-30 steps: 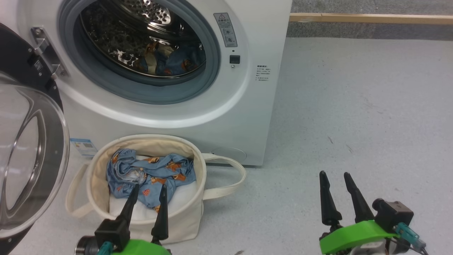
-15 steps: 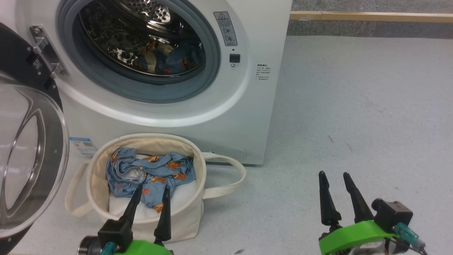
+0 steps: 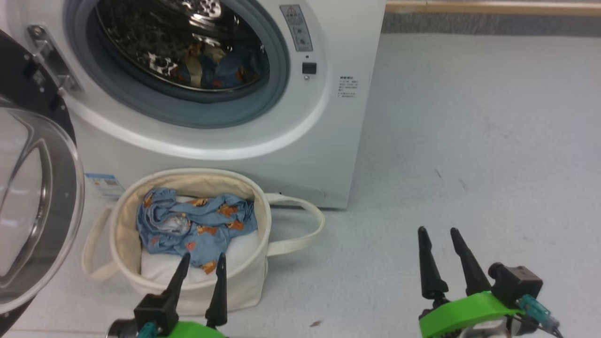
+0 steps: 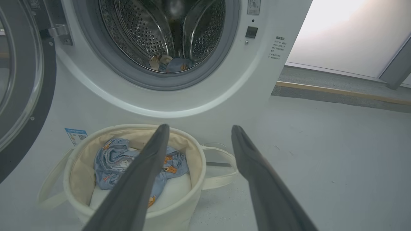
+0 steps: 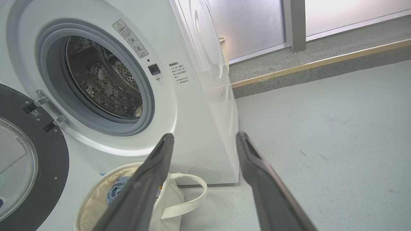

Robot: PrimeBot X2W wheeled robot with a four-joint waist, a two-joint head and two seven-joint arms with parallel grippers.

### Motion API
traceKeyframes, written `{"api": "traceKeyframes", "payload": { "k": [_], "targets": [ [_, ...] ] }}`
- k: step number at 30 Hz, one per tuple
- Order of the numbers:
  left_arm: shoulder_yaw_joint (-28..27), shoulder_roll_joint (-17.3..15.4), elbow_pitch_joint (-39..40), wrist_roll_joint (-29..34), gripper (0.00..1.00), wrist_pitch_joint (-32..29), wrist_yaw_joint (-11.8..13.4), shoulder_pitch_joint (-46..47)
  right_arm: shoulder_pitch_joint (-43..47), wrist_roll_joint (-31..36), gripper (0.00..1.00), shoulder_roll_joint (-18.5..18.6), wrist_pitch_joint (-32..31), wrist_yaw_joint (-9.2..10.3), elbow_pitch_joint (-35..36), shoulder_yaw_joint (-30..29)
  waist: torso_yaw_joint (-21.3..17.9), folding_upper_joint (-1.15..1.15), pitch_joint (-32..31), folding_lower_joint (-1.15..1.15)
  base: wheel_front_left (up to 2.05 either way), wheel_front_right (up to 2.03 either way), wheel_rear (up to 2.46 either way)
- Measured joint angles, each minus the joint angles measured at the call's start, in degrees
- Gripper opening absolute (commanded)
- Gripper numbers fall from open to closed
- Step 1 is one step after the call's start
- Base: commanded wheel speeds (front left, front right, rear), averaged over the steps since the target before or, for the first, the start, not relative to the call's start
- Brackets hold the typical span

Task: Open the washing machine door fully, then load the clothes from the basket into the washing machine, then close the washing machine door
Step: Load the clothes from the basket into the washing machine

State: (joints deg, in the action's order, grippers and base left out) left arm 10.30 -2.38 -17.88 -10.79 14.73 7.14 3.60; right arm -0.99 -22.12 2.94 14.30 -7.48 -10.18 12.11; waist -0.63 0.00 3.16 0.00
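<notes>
Left gripper (image 3: 204, 256): fingers spread wide, nothing between them. The tips hang over the near rim of the basket (image 3: 123, 220), pointing at the far side. Whether they touch the fabric can't be told.

The light-blue clothes with orange prints (image 3: 197, 225) are bunched in the far-left part of the basket, on a white liner (image 3: 242, 251), just beyond the left fingertips.

Right gripper (image 3: 437, 230): also wide and empty, over bare grey floor (image 3: 469, 141), right of the basket and well apart from it.

The basket sits on the floor against the front of the washing machine (image 3: 328, 117), below the drum opening. One loop handle sticks out right.

The washing machine door (image 3: 19, 70) is swung open at far left, glass bowl facing in.

More blue and cream cloth (image 3: 220, 70) lies in the drum.

A blue sticker (image 3: 104, 184) is low on the machine front, left of the basket.
</notes>
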Motion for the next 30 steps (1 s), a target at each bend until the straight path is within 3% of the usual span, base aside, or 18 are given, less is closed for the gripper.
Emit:
{"api": "traceKeyframes", "payload": {
  "k": [10, 24, 30],
  "targets": [
    [-0.7, 0.1, -13.4, -1.0, 1.00, 0.0, -0.2, 9.2, -3.6, 2.7, 1.00, 0.0, 0.0, 0.00, 1.9, 1.9, -0.5, 0.00, 7.6, 0.00, 0.00, 0.00, 0.00],
    [-5.4, -0.3, -35.6, 1.2, 1.00, 0.0, -3.2, 38.0, -15.5, 6.3, 1.00, 0.1, 0.0, 0.00, 7.1, 4.2, -1.5, 0.00, 28.8, 0.03, 0.00, 0.00, 0.00],
    [-6.3, -1.4, -45.0, 1.7, 1.00, 0.0, -3.5, 45.2, -17.0, 7.0, 1.00, 0.1, 0.0, 0.00, 8.3, 4.1, -2.3, 0.00, 35.8, 0.02, 0.00, 0.00, 0.00]
  ]
}}
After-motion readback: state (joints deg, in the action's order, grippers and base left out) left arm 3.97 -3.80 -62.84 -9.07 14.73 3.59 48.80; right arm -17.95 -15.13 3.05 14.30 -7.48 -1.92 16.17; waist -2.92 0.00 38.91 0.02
